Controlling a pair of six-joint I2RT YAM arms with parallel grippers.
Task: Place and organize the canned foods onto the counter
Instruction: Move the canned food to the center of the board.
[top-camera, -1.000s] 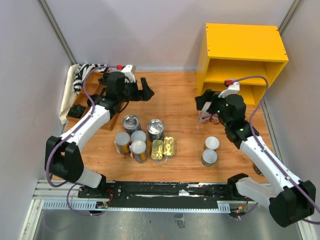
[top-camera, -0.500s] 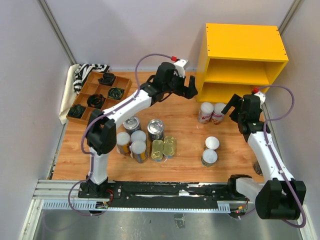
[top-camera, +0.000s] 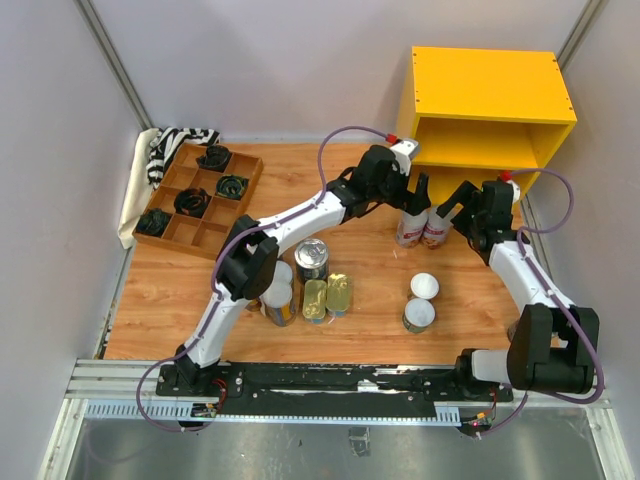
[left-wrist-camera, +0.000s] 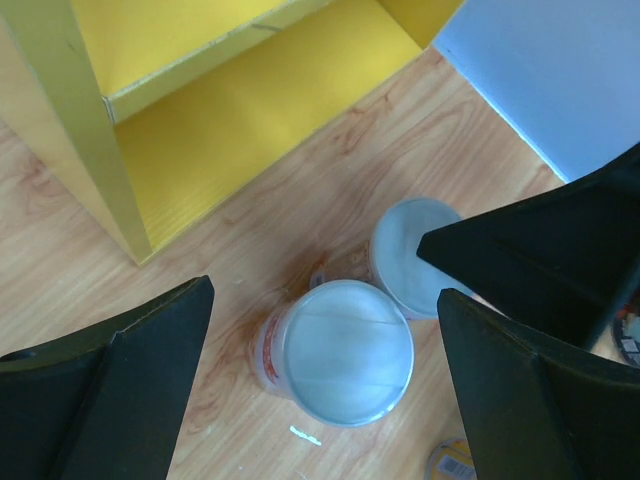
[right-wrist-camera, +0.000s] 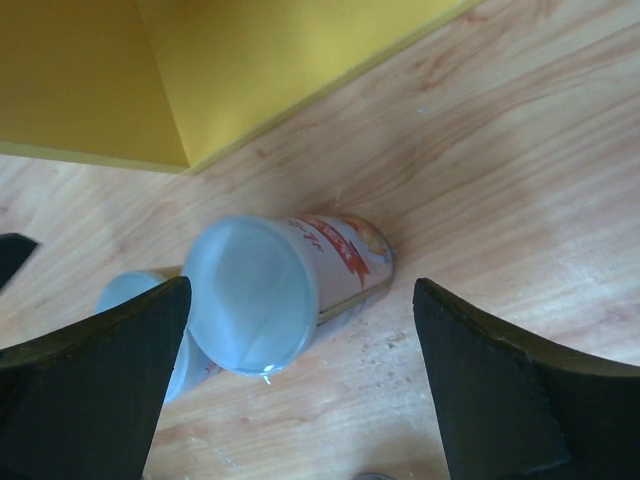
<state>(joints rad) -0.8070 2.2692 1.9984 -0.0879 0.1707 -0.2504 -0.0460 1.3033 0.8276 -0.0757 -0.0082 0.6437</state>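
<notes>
1. Tall white-lidded cans (top-camera: 411, 228), two of them, are standing side by side on the table (top-camera: 340, 195), right in front of the yellow counter (top-camera: 490, 90).
2. Left gripper (top-camera: 410, 197) is hovering above them, fingers wide apart.
3. Right gripper (top-camera: 455, 208) is hanging beside them, fingers apart too.

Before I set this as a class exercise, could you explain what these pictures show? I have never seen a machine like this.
These are two robot arms bolted at the near edge of a wooden table. The wide picture comes from a fixed camera above and behind them, with the left arm on the left and the right arm on the right. The other two pictures come from a camera on each wrist, looking down between black jaws. On the table are a yellow shelf unit, a brown divided tray and canned foods: a cluster in the middle, a pair further right, and two tall white-lidded cans in front of the shelf. Both arms reach over those two cans with jaws open. Nothing is held.
</notes>
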